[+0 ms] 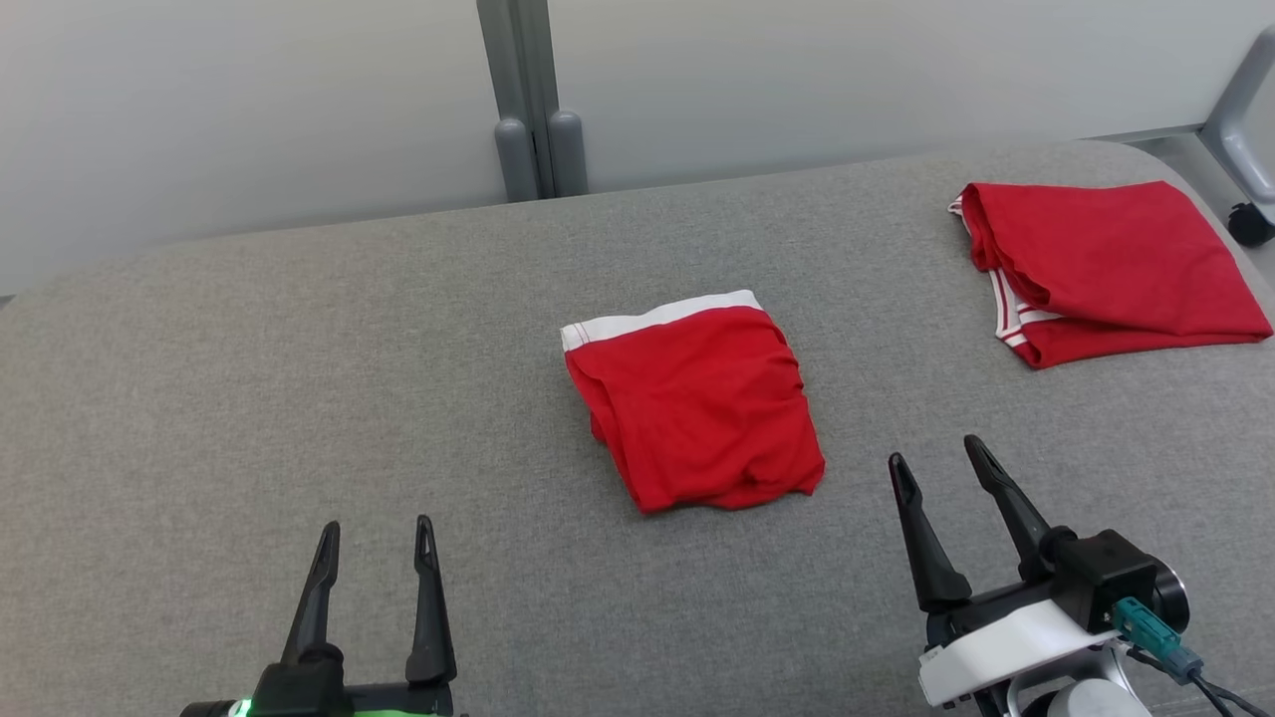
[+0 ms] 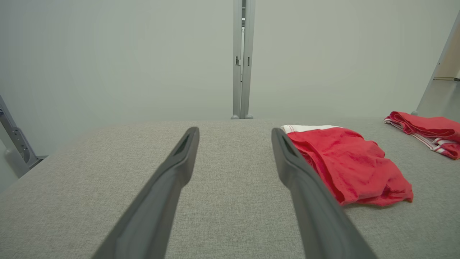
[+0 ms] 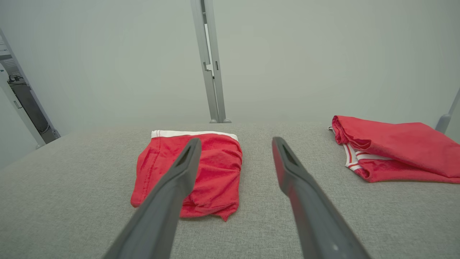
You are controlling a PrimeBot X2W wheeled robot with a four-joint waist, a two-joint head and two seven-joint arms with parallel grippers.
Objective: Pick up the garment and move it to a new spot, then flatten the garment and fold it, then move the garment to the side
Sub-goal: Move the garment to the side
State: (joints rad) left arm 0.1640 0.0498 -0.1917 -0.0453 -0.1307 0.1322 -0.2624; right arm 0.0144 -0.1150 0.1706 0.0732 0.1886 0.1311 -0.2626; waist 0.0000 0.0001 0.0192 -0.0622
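At the near edge of the grey padded surface [image 1: 299, 398], 2 grippers are seen. The left gripper [image 1: 378, 524] is held over the near left part, its 2 dark fingers spread apart with nothing between them; bare grey fabric is seen in the gap in the left wrist view. The right gripper [image 1: 936, 451] is held over the near right part, leaning slightly to the left, its fingers likewise spread apart and empty. No cloth is touched by either.

Farther in, around the middle of the surface, the red garment [image 1: 697, 408] is laid, folded into a compact, roughly rectangular bundle. Its white waistband [image 1: 662, 317] is turned toward the far edge, and its near end is rumpled. It is placed between the 2 grippers, closer to the right one and apart from both. In the right wrist view it is partly covered by 1 finger of that gripper.

Farther still, at the far right corner, a second red garment [image 1: 1106, 259] is laid folded, with red-and-white striped trim shown along its left side. It is kept well apart from the first.

Beyond the far edge, pale wall panels joined by a grey vertical post [image 1: 528, 100] are seen, and a black caster [image 1: 1250, 224] is seen past the far right corner.
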